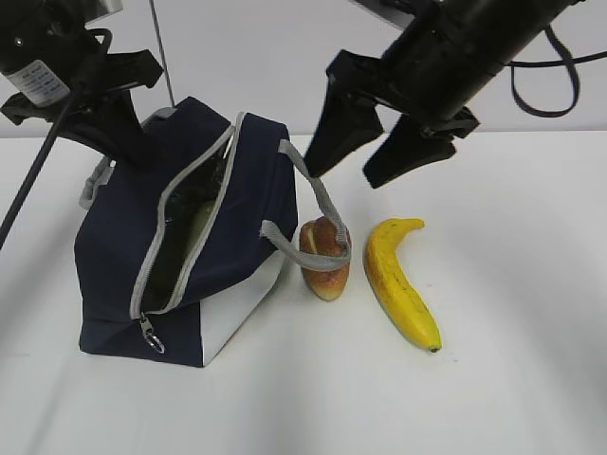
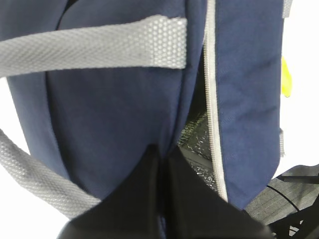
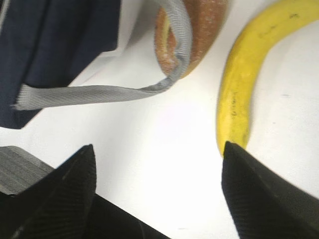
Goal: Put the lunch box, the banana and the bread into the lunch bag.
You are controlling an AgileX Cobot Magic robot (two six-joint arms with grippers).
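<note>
Bag held agape, bread and banana not yet packed.
Exterior view: the left end effector (image 1: 114, 142) pinches the lunch bag (image 1: 123, 284); the right end effector (image 1: 365, 156) hovers wide above the bread (image 1: 325, 275) and banana (image 1: 403, 284) on the surface (image 1: 493, 398). Left wrist view: jaws closed on fabric, which may slip. Right wrist view: the grey handle (image 3: 99, 92) drapes over the bread and could snag.

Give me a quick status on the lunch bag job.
Left claw shut on lunch bag fabric. Right claw open, empty, above bread and banana. Bag handle draped over bread.
</note>
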